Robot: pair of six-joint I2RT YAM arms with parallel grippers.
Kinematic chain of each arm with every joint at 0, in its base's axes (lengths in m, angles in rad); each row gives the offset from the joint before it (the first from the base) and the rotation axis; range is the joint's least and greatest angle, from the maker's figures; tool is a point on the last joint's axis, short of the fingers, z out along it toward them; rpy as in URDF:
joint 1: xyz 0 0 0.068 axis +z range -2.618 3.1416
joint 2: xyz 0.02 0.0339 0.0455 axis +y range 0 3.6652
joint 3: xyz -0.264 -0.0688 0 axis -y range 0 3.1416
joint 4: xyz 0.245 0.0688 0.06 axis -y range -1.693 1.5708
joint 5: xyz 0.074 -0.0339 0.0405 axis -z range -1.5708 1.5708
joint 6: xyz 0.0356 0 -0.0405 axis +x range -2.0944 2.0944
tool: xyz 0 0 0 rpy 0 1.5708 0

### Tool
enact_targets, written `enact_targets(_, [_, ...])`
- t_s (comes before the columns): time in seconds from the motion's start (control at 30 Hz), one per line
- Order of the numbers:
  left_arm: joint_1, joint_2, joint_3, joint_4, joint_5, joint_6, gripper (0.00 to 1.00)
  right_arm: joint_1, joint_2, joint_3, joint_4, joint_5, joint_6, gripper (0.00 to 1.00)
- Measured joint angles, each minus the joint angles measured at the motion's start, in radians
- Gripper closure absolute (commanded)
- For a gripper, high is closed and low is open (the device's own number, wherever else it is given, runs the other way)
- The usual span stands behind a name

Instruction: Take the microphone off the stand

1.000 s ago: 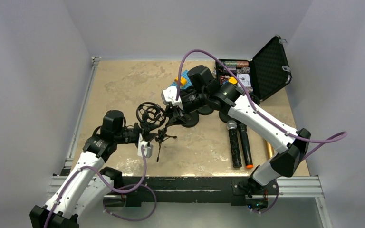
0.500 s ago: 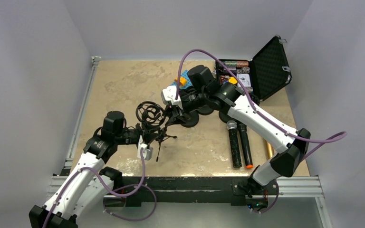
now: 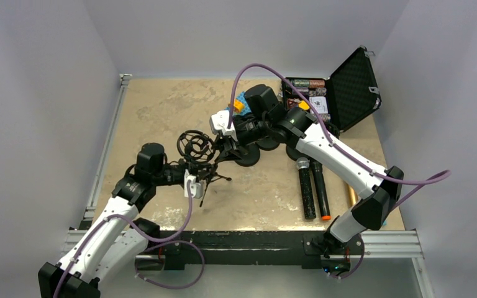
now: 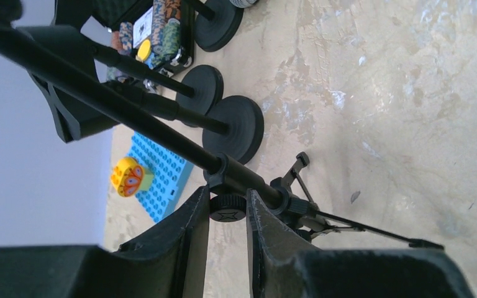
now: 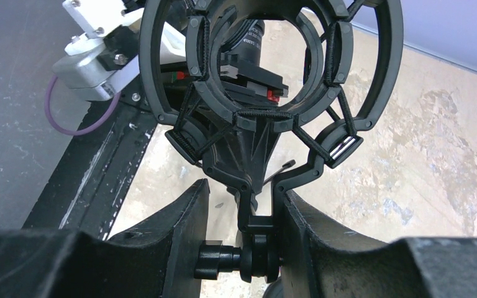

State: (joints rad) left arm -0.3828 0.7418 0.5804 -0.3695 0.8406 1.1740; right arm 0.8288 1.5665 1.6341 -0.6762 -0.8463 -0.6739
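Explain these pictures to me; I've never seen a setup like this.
Two robot arms are bolted to a table, each ending in a two-finger gripper. The wide picture comes from a fixed camera above and behind them; the other two come from cameras on the wrists. The left gripper pinches a knob on a small tripod stand. The right gripper clamps the stem of the ring holder on top of that stand; the ring looks empty. On the table lie two microphones, round black bases, a blue toy plate and an open case.
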Motion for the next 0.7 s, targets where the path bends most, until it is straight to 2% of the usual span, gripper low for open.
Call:
enact_targets(0.07, [-0.001,0.0,0.002,0.015,-0.018,-0.092,1.0,0.0,0.0,0.0,0.0,0.002,-0.004,1.0])
enact_targets(0.37, [0.023,0.011,0.029,0.06,-0.048,-0.609,1.0,-0.014,0.0,0.004,0.001,0.022,-0.007,1.0])
enact_targets(0.7, [0.061,-0.034,-0.024,0.158,-0.067,-1.156,1.0,-0.021,-0.005,0.003,-0.01,0.043,0.0,1.0])
